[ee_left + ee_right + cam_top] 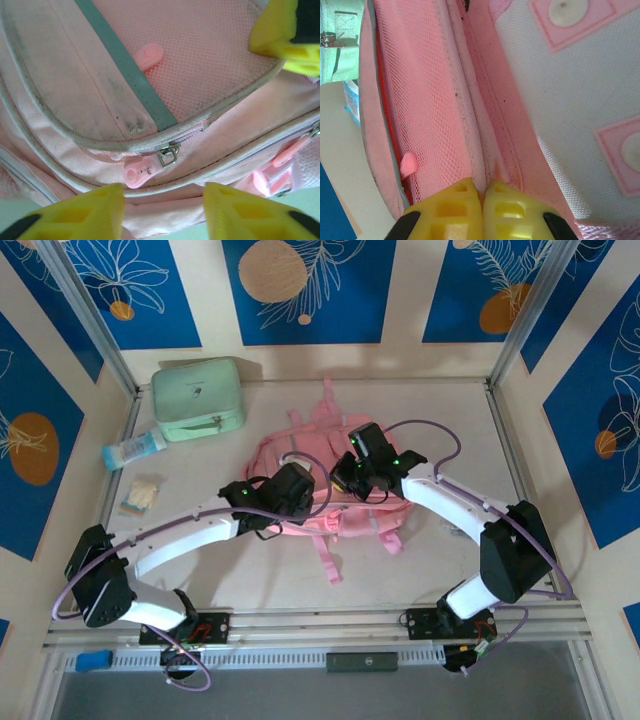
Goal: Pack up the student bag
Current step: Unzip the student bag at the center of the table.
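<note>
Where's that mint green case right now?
In the top view, the mint green case sits far left on the table, beyond the pink backpack.

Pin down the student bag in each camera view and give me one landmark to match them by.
Top external: student bag lies mid-table, right of the mint case.
Left wrist: student bag close up, its zip pull low at centre.
Right wrist: student bag covers centre and right, top to bottom.
Landmark: the pink tab on the mesh panel, apparently the same tab in both wrist views.
</note>
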You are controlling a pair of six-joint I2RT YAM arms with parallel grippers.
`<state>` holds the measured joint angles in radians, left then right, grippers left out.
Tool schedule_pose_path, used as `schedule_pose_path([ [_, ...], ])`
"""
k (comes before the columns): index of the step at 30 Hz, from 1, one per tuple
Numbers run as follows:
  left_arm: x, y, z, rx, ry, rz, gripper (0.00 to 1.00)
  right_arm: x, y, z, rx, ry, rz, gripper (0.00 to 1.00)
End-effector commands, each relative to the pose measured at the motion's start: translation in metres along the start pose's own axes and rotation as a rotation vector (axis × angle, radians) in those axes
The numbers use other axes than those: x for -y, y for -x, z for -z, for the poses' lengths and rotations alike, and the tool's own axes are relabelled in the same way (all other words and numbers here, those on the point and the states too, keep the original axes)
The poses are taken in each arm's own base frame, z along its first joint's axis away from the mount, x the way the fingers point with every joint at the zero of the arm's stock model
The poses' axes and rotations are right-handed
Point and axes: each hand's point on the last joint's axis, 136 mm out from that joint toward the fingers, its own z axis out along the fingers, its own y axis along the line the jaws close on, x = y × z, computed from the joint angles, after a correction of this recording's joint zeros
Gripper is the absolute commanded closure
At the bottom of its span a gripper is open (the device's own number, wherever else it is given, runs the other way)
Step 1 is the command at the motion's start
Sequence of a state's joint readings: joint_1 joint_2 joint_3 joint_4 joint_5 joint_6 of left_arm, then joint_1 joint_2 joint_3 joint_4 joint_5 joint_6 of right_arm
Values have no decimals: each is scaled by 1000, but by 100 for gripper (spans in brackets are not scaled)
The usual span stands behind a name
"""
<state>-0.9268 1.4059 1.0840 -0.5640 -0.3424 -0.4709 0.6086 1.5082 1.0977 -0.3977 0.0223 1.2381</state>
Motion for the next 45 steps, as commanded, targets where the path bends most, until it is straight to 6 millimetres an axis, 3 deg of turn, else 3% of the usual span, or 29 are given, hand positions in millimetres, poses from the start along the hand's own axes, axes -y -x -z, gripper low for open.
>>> schedule_pose_path([
  [1,2,4,-7,-16,-18,-83,61,-31,-4,12,-29,92,48,100],
  [9,-9,14,-21,19,47,-107,64,-32,-5,12,-30,89,49,100],
  [14,-10,22,-30,64,65,-134,75,-34,-5,11,-32,86,56,100],
  [20,-10,29,-28,87,45,-165,96,-29,-4,13,-25,70,75,100],
  [21,-10,28,-27,82,44,-176,100,-29,-2,15,-25,73,81,100],
  [26,-17,7,-19,29,30,-193,100,-22,9,25,-40,51,153,100],
  [31,-19,-20,-16,-44,1,-120,100,-10,34,33,-68,48,202,100],
  [33,-10,-20,-10,-37,-49,-65,100,-9,45,36,-41,2,261,100],
  [36,25,-18,-6,-22,-209,30,100,-11,69,40,36,-66,332,100],
  [42,82,-3,-8,-31,-307,83,100,-30,103,27,40,-30,392,100],
  [45,87,3,-15,-40,-288,110,100,-33,100,24,-13,-28,382,92],
])
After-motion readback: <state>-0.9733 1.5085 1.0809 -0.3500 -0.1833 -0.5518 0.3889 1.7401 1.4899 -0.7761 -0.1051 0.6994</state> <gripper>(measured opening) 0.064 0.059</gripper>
